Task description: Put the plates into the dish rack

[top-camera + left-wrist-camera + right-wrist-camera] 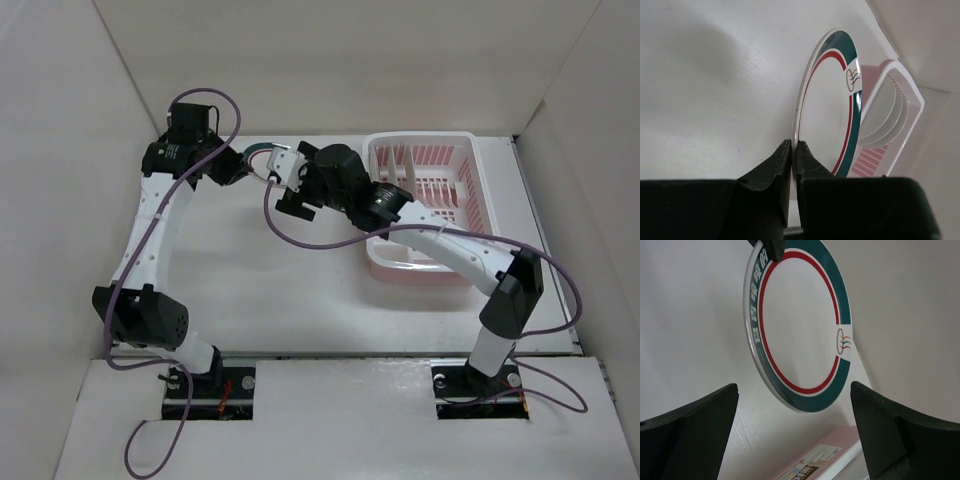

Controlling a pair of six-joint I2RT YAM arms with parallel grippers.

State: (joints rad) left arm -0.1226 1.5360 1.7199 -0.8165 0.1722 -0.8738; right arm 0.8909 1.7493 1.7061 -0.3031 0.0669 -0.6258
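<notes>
A white plate with a dark green rim band and a red ring (pixel 825 110) hangs on edge above the table. My left gripper (pixel 794 144) is shut on its rim. In the top view the left gripper (pixel 250 162) holds the plate (pixel 263 158) at the back centre. My right gripper (pixel 283 178) is open and empty, just right of the plate. In the right wrist view the plate (pixel 800 325) sits ahead of the open right gripper (pixel 794 390), and the left fingertips (pixel 771 247) pinch its top. The pink dish rack (pixel 440 150) stands at the back right with other white plates (pixel 395 162) upright inside.
White walls enclose the table on the left, back and right. The rack's near end (pixel 907 100) lies just beyond the held plate, and its rim (pixel 830 455) shows below the right jaws. The right arm's forearm (pixel 450 245) crosses over the rack's front edge.
</notes>
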